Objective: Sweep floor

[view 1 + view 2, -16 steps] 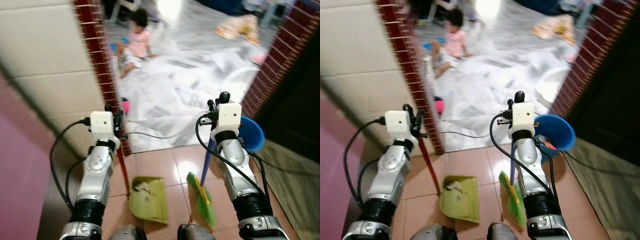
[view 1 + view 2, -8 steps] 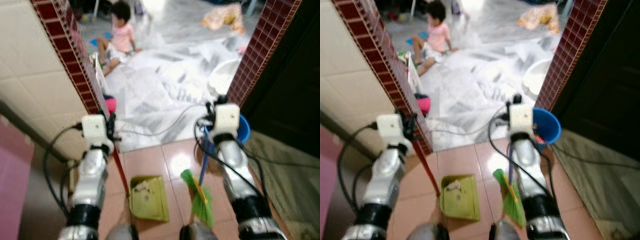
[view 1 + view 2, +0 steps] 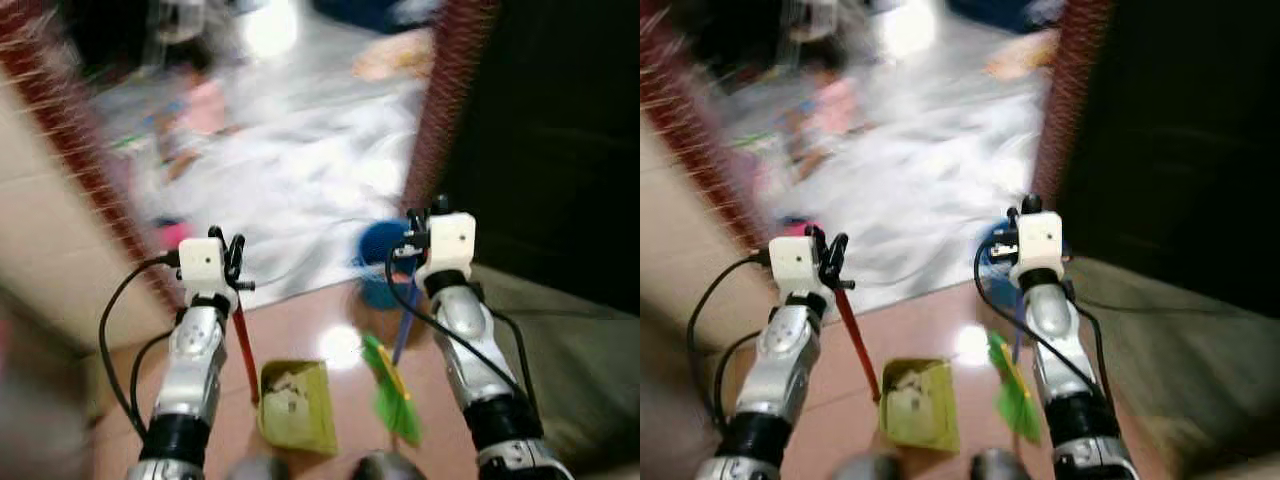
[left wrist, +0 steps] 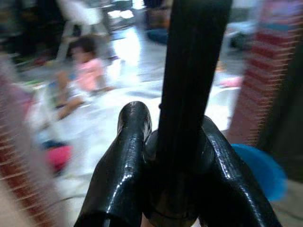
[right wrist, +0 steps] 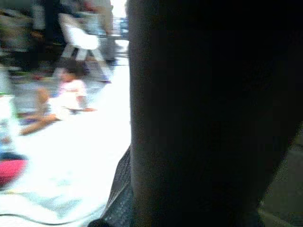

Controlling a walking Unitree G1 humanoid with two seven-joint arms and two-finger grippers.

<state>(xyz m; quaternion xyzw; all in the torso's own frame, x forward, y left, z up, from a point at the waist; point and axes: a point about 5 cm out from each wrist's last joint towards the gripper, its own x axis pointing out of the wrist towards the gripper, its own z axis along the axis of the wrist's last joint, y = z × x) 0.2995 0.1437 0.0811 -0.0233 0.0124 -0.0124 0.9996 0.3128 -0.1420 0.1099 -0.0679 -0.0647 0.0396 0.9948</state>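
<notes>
At the bottom centre of the left eye view, a yellow-green dustpan (image 3: 296, 406) sits low over the pink tiled floor (image 3: 310, 320) with a little pale litter in it. Its red handle (image 3: 244, 342) rises up and to the left into the left gripper (image 3: 232, 258), whose fingers (image 4: 124, 156) are clenched around the dark shaft. Just right of the dustpan is the green broom (image 3: 388, 390); its blue stick (image 3: 404, 330) runs up toward the right gripper (image 3: 415, 232), which appears to be holding it, though whether the fingers are clamped on it I cannot tell.

Both tools look like light plastic on thin, stiff sticks, and the smooth shafts could well twist or slip. A firm hold high on each stick, as now, gives reach, though a lower hold would probably steady the soft, springy bristles better.

Further up, mid-frame, a blue tub (image 3: 378, 262) stands by a brick pillar (image 3: 448, 100). Beyond it, in the upper left, a person (image 3: 196, 112) in pink sits on a white sheet (image 3: 300, 180).

No brand, label or writing can be read; the frames are blurred.
</notes>
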